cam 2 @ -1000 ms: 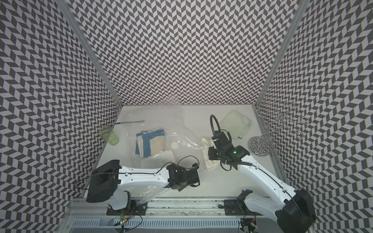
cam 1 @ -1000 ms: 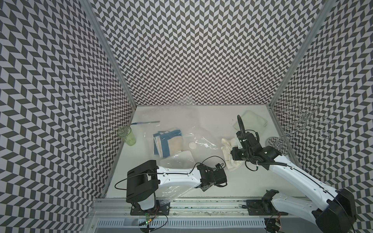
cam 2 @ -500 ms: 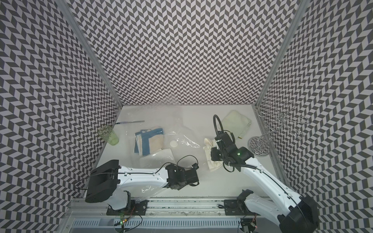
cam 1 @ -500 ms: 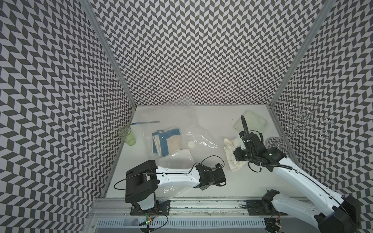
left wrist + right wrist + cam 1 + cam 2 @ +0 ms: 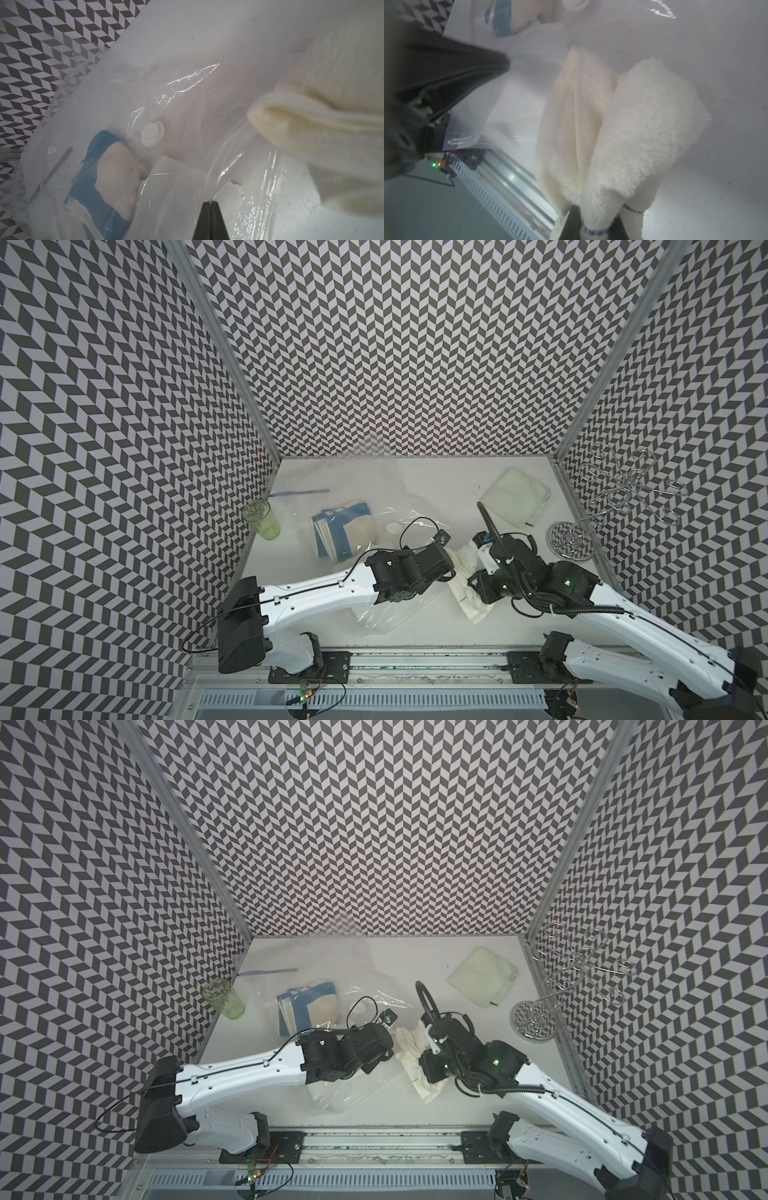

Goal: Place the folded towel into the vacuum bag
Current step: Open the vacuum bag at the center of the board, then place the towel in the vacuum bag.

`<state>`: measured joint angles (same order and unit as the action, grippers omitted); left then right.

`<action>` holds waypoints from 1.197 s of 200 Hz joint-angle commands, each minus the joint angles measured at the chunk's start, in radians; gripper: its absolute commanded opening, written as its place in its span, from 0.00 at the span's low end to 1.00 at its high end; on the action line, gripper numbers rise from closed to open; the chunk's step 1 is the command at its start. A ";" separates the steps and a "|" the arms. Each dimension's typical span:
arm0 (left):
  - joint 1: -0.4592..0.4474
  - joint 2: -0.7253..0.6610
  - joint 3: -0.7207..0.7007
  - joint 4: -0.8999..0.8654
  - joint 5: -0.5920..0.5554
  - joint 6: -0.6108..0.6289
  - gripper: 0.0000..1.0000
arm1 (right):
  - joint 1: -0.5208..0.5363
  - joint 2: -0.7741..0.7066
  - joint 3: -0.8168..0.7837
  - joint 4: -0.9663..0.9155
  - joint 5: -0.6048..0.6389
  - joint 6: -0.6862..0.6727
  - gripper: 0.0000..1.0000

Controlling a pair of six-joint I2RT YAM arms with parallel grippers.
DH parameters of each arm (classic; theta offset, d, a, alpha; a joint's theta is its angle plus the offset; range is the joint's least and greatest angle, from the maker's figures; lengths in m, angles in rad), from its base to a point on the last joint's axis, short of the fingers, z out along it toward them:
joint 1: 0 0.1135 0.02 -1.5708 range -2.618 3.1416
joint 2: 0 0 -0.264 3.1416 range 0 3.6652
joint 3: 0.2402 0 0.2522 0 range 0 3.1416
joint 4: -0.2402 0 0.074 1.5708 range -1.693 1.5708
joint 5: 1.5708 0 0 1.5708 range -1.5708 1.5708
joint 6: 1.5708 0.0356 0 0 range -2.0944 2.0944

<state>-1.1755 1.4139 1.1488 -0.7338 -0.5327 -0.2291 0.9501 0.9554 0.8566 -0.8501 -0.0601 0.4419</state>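
Observation:
The vacuum bag (image 5: 395,616) (image 5: 340,1094) lies crinkled across the table's left half, its white valve cap (image 5: 392,526) (image 5: 152,134) facing up. A blue and cream towel (image 5: 338,529) lies inside it. My left gripper (image 5: 211,202) is shut on a thin fold of the bag's film near its mouth, and the film rises to it. Just right of that, the cream folded towel (image 5: 467,597) (image 5: 415,1060) (image 5: 623,124) hangs bunched, with my right gripper (image 5: 596,218) shut on its blue-stitched end. The bag's white zip strip (image 5: 460,141) shows beside the left arm.
A pale green folded cloth (image 5: 515,497) lies at the back right, near a wire rack (image 5: 573,543) by the right wall. A green cup (image 5: 262,520) and a thin blue utensil (image 5: 299,492) sit at the back left. The metal rail (image 5: 415,655) runs along the front edge.
My left gripper has shut on the bag's film and risen with it, moving back. The right arm has shifted slightly toward the front with the towel.

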 commanded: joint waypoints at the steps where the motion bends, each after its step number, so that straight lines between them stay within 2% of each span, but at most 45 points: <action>1: 0.006 -0.029 0.049 0.043 0.016 -0.013 0.00 | 0.133 0.068 0.009 0.132 -0.047 -0.015 0.04; 14: 0.007 -0.034 0.058 0.046 0.015 -0.024 0.00 | 0.158 0.108 -0.007 0.210 -0.052 -0.038 0.03; 38: 0.006 -0.051 0.061 0.055 0.036 -0.036 0.00 | 0.140 0.191 -0.026 0.377 0.018 -0.093 0.01; 67: 0.001 -0.072 0.045 0.071 0.056 -0.029 0.00 | 0.015 0.272 -0.054 0.525 -0.034 -0.163 0.00; 87: 0.001 -0.086 0.028 0.097 0.086 -0.015 0.00 | -0.034 0.283 -0.077 0.586 0.012 -0.186 0.00; 126: 0.015 -0.103 -0.032 0.185 0.200 -0.001 0.00 | -0.217 0.376 -0.096 0.646 -0.037 -0.224 0.10; 150: 0.030 -0.099 -0.059 0.215 0.249 0.001 0.00 | -0.231 0.450 -0.079 0.673 -0.032 -0.235 0.22; 179: 0.043 -0.089 -0.083 0.246 0.278 -0.001 0.00 | -0.230 0.543 -0.012 0.677 -0.014 -0.256 0.31; 195: 0.043 -0.082 -0.088 0.250 0.280 -0.003 0.00 | -0.231 0.571 0.014 0.658 0.030 -0.252 0.44; 220: 0.051 -0.081 -0.095 0.262 0.289 -0.012 0.00 | -0.235 0.541 0.051 0.570 -0.007 -0.232 0.63; 239: 0.055 -0.080 -0.103 0.270 0.293 -0.028 0.00 | -0.255 0.487 0.035 0.493 -0.061 -0.180 0.72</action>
<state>-1.1183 1.3315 1.0565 -0.5266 -0.2890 -0.2401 0.7097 1.5154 0.8719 -0.3012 -0.0727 0.2180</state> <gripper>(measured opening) 0.048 0.687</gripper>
